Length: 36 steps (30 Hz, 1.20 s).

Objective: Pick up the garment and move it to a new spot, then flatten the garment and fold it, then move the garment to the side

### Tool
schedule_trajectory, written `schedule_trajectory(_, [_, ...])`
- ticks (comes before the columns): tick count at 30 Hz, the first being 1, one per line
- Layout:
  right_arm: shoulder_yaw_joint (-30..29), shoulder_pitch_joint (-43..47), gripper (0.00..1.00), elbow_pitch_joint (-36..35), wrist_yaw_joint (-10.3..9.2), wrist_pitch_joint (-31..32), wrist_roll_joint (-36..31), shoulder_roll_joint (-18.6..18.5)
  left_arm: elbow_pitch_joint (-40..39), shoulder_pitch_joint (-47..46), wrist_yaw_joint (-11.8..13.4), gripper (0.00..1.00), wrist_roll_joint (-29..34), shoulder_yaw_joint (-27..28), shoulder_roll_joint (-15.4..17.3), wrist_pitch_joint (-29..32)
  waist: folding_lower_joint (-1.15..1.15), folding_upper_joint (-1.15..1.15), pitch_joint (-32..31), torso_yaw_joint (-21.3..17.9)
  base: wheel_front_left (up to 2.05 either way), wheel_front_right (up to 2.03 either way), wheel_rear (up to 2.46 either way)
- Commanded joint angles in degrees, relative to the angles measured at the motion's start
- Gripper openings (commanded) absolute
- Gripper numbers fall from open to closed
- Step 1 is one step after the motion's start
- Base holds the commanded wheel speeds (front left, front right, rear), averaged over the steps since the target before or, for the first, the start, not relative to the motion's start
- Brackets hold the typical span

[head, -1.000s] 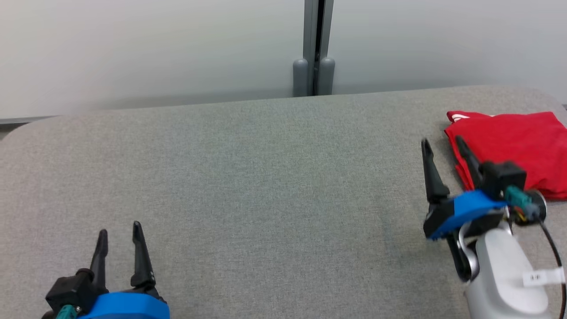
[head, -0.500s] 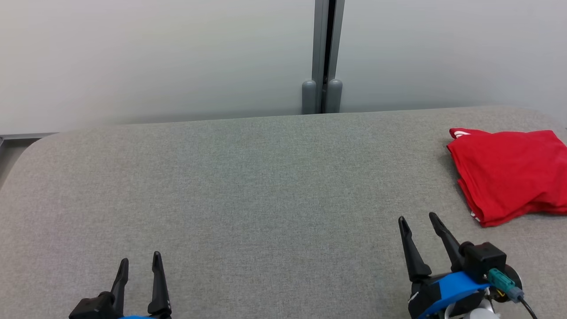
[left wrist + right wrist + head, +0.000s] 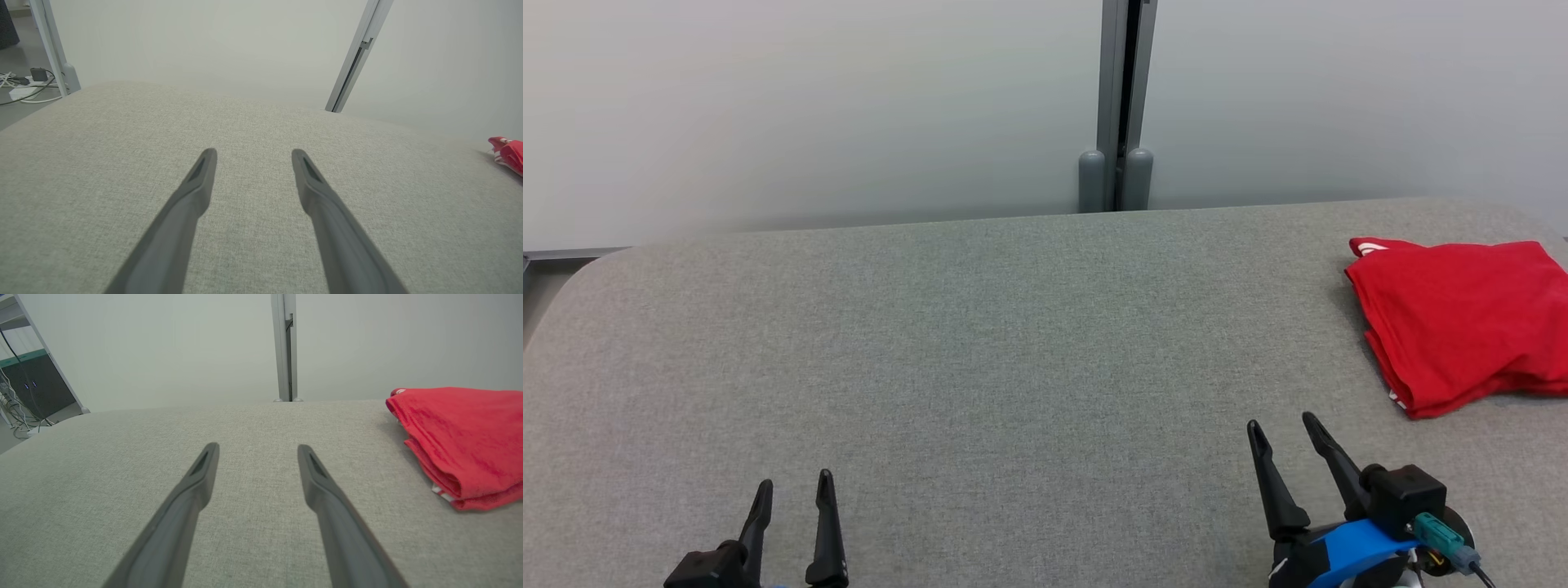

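Now folded garment sits by table's right edge; careless nudge could push it off. Empty, spread wide: left gripper, right gripper.

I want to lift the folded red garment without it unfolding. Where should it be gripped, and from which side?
Probably grip the red garment at its near-left corner, where the stacked layer edges show, pinching all layers together. Come low from its left with the open right gripper, which sits on that side.
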Motion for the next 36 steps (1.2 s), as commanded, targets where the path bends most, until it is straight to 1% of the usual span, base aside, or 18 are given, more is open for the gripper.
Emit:
schedule_trajectory(1, [-0.21, 0.20, 1.00, 0.10, 0.00, -0.35, -0.13, -0.03, -0.06, -0.02, -0.05, 1.00, -0.03, -0.03, 0.24, 0.02, 0.00, 0.00, 0.00, -0.03, 0.00, 0.00, 0.00])
schedule_trajectory(9, [-1.02, 0.10, 1.00, 0.40, 0.00, -0.34, -0.23, -0.03, 0.72, -0.05, -0.56, 1.00, -1.07, -0.16, 0.26, 0.20, 0.00, 0.00, 0.07, 0.08, 0.00, 0.00, 0.00])
schedule_trajectory(10, [-0.96, -0.02, 0.00, 0.36, 0.00, -0.07, -0.05, 0.00, 0.66, 0.00, -0.52, 0.00, -0.89, -0.05, 0.01, 0.09, 0.00, 0.00, 0.07, 0.06, 0.00, 0.00, 0.00])
schedule_trajectory(15, [-1.03, 0.74, 0.00, 2.37, 0.00, 0.44, 0.78, 0.02, 2.59, 0.66, -0.62, 0.00, -1.63, 0.00, -0.82, 0.26, 0.00, 0.00, 0.08, 0.05, 0.00, 0.00, 0.00])
schedule_trajectory(25, [-2.66, 0.49, 0.00, 0.87, 0.00, 3.32, 11.95, 0.02, 2.38, -1.05, -2.24, 0.00, -10.32, 2.76, -1.95, 3.02, 0.00, 0.00, 0.03, 0.11, 0.00, 0.00, 0.00])
schedule_trajectory(36, [-4.21, 0.27, 0.00, -0.63, 0.00, 6.09, 22.81, 0.01, 2.09, -2.75, -3.82, 0.00, -18.74, 5.48, -3.02, 5.72, 0.00, 0.00, -0.02, 0.18, 0.00, 0.00, 0.00])
